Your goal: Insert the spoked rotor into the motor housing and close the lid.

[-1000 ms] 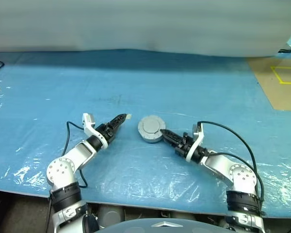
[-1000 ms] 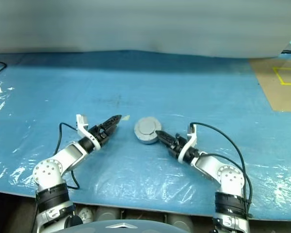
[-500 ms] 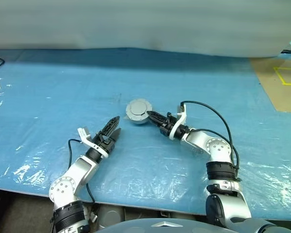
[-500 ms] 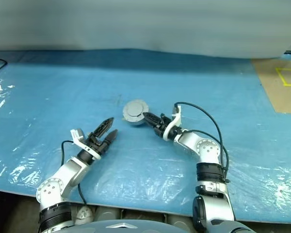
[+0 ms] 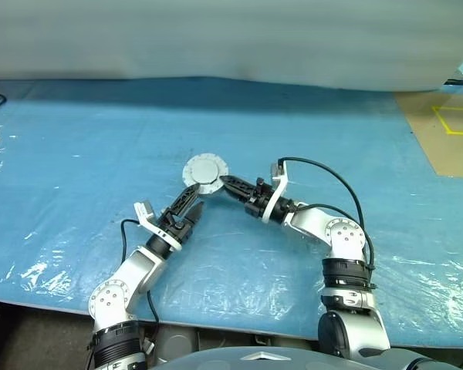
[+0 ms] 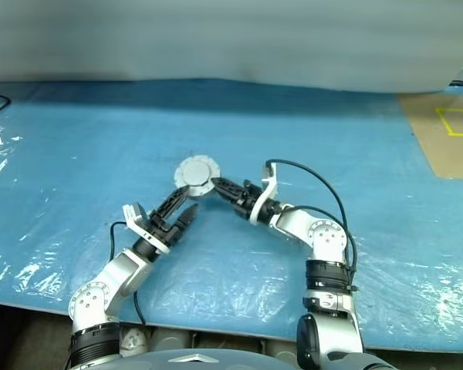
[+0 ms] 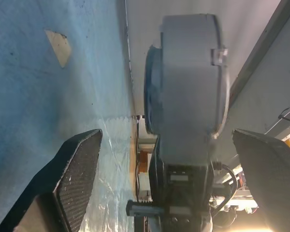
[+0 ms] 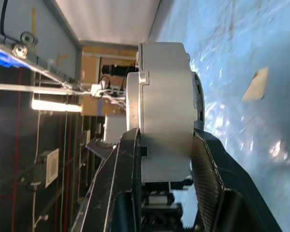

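Clamped edge-on between the right gripper's (image 5: pixel 222 181) jaws: the closed motor housing (image 5: pixel 205 169), plain grey lid (image 6: pixel 194 171) face up toward the head camera, lifted above the blue plastic-covered surface (image 5: pixel 77 154) near its middle. Just near-left of the housing, the left gripper (image 5: pixel 192 198), jaws spread wide and closed on nothing, pointing up toward its lower rim. In the right wrist view, black fingers (image 8: pixel 210 169) pressed on both flat faces; beside it on the sheet, a small tan scrap (image 8: pixel 257 83).
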{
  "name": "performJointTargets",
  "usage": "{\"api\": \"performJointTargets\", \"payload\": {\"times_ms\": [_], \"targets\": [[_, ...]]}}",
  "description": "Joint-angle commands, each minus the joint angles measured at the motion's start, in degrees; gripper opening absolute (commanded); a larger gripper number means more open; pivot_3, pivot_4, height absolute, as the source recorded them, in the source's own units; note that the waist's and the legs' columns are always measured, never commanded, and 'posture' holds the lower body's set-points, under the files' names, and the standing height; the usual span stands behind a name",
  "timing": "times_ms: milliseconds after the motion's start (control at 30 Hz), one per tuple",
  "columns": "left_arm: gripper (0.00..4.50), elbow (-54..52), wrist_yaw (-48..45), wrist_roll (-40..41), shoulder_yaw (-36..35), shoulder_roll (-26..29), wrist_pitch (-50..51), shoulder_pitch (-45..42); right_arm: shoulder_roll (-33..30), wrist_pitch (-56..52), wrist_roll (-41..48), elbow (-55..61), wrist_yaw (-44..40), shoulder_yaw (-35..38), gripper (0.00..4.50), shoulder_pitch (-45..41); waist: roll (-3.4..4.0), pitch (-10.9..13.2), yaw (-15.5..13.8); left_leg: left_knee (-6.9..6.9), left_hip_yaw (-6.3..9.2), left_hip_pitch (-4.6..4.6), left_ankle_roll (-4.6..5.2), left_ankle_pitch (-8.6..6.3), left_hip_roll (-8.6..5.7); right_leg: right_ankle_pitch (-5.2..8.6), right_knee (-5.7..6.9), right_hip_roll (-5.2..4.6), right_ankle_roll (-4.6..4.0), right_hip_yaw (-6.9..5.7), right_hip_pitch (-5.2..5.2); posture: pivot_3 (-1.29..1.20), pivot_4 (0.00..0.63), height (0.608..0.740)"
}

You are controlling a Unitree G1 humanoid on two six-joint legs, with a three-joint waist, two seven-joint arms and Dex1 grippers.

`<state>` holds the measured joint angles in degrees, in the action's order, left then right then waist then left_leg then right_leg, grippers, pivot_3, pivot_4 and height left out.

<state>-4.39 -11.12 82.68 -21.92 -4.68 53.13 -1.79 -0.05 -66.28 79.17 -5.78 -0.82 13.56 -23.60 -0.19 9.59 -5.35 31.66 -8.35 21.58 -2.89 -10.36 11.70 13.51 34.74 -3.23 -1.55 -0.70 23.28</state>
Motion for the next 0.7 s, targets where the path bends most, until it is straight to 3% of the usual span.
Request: {"api": "performJointTargets", "payload": {"times_ms": [33,300,400,567,700], "targets": [[4.5,-1.34,-1.22,1.44,1.0,-0.04,-1.3,0.44,0.86,-1.97,5.86,6.17,1.04,-0.96,1.03,1.28,0.0,0.0,-0.01,0.01,0.0,-0.01,0.0,0.0,0.0,-0.01,0.0,0.0,0.01,0.0,-0.02,0.0,0.15,0.74],[4.5,-0.89,-1.23,1.84,2.28,-0.15,-3.3,-0.19,-0.13,-2.54,7.41,7.25,3.44,-1.85,1.03,3.29,0.0,0.0,-0.01,0.09,0.0,-0.07,0.0,0.0,0.0,-0.06,0.01,-0.01,0.1,0.05,-0.07,0.0,0.15,0.74],[3.88,0.41,0.84,3.75,2.33,-0.52,-3.08,-0.48,-0.65,-2.68,7.63,7.15,3.58,-2.13,1.03,3.38,0.0,0.0,-0.01,0.11,0.0,-0.07,0.0,0.0,-0.01,-0.07,0.02,-0.01,0.11,0.06,-0.07,0.0,0.15,0.74],[2.32,-0.52,3.12,6.59,2.25,0.32,-3.03,0.25,-1.35,-0.76,5.33,6.71,2.7,-2.22,1.03,2.95,0.0,0.0,0.0,0.13,0.0,-0.07,0.0,0.0,-0.01,-0.08,0.04,0.0,0.11,0.07,-0.07,0.0,0.15,0.74],[2.32,-1.04,6.37,8.25,1.74,1.05,-4.86,-2.23,-2.03,1.09,4.08,8.44,-0.65,-2.61,1.03,2.57,0.0,0.0,-0.03,0.19,0.0,-0.09,0.0,0.0,-0.01,-0.09,0.06,0.0,0.13,0.07,-0.1,0.0,0.15,0.74]]}}
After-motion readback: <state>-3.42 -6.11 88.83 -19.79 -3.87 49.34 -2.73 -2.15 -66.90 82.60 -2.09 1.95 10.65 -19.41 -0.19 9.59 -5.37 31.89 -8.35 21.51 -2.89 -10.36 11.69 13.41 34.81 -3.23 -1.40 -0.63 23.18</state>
